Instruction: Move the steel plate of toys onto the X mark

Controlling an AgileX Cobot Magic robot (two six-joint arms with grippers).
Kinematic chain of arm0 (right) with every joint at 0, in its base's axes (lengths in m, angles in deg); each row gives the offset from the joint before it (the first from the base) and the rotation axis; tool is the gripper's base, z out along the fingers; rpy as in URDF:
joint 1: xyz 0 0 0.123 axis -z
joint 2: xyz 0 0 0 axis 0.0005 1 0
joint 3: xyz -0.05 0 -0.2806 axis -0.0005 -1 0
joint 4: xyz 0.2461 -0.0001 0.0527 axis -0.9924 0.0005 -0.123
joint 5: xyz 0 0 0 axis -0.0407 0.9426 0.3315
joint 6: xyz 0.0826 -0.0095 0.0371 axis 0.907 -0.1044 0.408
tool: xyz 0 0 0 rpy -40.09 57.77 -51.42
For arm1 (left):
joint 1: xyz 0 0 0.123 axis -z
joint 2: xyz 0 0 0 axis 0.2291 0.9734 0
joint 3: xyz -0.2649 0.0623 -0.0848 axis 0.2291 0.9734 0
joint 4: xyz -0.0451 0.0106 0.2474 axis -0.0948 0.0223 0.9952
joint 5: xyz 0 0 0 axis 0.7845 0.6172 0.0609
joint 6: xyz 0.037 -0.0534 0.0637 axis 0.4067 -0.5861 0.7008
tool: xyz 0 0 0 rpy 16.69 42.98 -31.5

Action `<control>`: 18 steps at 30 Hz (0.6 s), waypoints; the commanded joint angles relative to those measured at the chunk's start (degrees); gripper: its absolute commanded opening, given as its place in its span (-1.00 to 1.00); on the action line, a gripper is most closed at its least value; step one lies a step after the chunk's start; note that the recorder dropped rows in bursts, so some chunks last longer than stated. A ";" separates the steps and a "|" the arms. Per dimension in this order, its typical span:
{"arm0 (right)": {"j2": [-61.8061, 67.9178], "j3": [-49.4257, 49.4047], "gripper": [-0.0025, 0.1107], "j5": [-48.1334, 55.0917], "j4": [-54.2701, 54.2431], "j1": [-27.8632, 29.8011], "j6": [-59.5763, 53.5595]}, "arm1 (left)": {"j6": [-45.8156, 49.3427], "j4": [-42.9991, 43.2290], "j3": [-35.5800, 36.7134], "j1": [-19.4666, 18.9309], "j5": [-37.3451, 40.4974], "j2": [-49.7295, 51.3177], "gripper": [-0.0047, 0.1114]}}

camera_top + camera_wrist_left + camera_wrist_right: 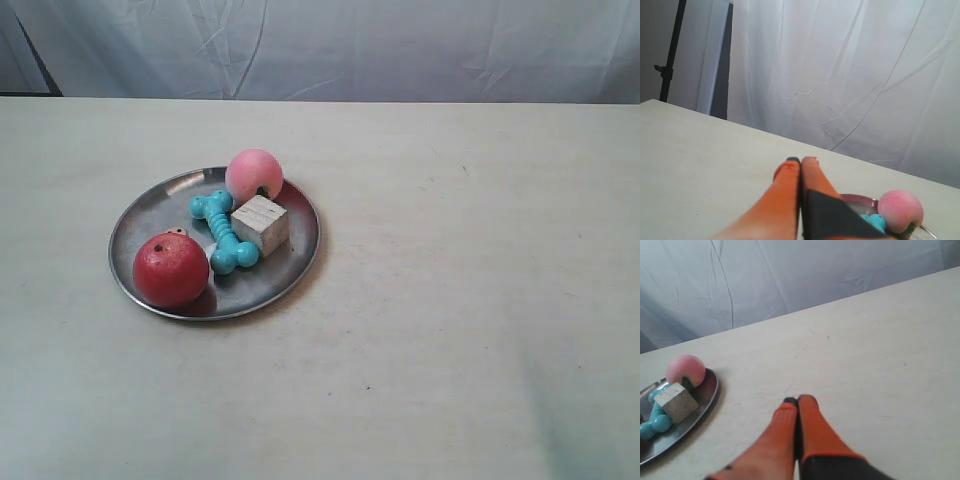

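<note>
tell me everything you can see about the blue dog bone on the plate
The turquoise dog bone looks like smooth, rubbery plastic, with a ribbed shaft and paired rounded knobs at each end. It lies flat inside the steel plate, running from beside the pink ball toward the rim nearest the exterior camera. The wooden cube sits tight against one side, seemingly touching it. The red apple is on the other side, near its closer end. Nothing grips it.

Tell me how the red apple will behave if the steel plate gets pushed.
It is round, so the red apple will probably roll or rock as the steel plate slides. The smooth shiny metal likely gives it little grip. The raised rim beside it should probably keep it aboard.
</note>
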 commanded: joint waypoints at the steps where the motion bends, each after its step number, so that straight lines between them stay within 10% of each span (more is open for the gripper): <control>1: -0.16 -0.12 -0.96 -0.68 0.17 0.23 -0.17 | 0.14 0.00 0.21 -0.10 -0.31 -0.21 -0.92; 18: -0.16 -0.12 -0.96 -0.79 0.17 0.23 -0.17 | 0.14 4.22 0.21 -0.10 9.70 -0.21 -0.92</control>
